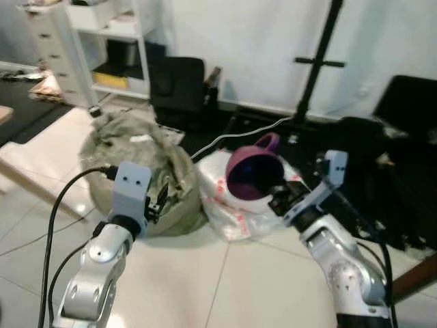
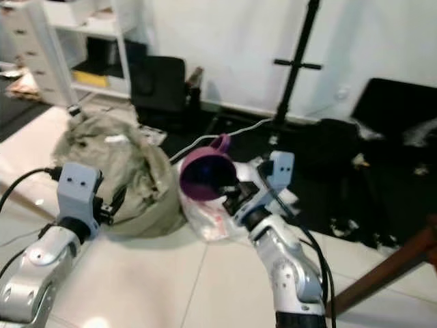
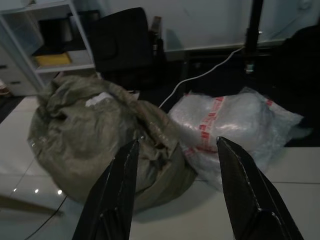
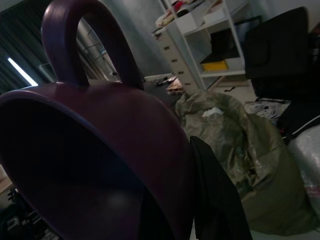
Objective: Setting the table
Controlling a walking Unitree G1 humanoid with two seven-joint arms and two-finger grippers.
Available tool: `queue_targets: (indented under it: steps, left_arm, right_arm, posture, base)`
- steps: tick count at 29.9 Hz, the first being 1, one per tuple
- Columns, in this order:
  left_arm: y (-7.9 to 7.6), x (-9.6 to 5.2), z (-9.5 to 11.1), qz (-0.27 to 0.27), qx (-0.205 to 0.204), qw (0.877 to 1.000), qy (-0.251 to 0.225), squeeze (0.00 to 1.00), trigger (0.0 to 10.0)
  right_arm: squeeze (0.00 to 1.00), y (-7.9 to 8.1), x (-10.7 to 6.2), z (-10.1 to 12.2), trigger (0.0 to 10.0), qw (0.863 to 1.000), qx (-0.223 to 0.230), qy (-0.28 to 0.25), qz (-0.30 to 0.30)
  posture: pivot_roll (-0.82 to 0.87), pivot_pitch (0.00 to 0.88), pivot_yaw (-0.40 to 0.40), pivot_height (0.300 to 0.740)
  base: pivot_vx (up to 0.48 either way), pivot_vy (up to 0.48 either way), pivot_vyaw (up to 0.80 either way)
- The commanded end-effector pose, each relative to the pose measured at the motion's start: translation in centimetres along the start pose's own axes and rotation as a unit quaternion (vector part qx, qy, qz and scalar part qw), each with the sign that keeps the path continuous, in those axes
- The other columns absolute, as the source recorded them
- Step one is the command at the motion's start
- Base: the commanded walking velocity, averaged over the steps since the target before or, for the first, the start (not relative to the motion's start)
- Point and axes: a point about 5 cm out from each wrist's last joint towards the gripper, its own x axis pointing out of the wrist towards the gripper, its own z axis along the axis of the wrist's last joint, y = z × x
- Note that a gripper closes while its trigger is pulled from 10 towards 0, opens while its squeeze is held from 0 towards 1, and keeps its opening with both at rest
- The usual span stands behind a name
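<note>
White glossy floor tiles fill the foreground, meeting a dark floor area toward the white back wall. On the floor lie two bundles, touching side by side: one crumpled olive-green fabric sack on the robot's left and one clear plastic bag with red printed tape on its right. One white cable runs across the dark floor behind them. One black stand pole rises against the wall; one white shelf unit holding a yellow item stands at the back left, with one black chair-like object beside it.

One dark purple mug with a loop handle is held in the air above the plastic bag, tipped on its side with its mouth toward the camera and its handle uppermost. The right gripper grasps it at the rim, one black finger lying against the outer wall.

The left gripper hovers before the sack, its two fingers spread apart and holding nothing.
</note>
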Motion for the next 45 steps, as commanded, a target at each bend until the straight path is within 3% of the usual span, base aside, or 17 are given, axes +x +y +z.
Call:
queue_targets:
  steps: [1,45]
  left_arm:
    - [0.05,0.02,-0.56,0.005,0.004,1.000,0.017,0.00,10.0]
    - [0.84,0.26,-0.56,0.043,-0.012,0.999,0.028,0.00,10.0]
  right_arm:
    - [0.00,-0.21,-0.25,-0.09,10.0,1.000,0.007,0.001,-0.003]
    - [0.00,-0.08,-0.25,-0.16,10.0,1.000,0.010,0.003,0.000]
  posture:
    - [-0.03,0.000,0.073,0.740]
    - [-0.03,0.000,0.071,0.740]
  base:
    - [0.000,0.000,0.69]
    - [0.000,0.000,0.69]
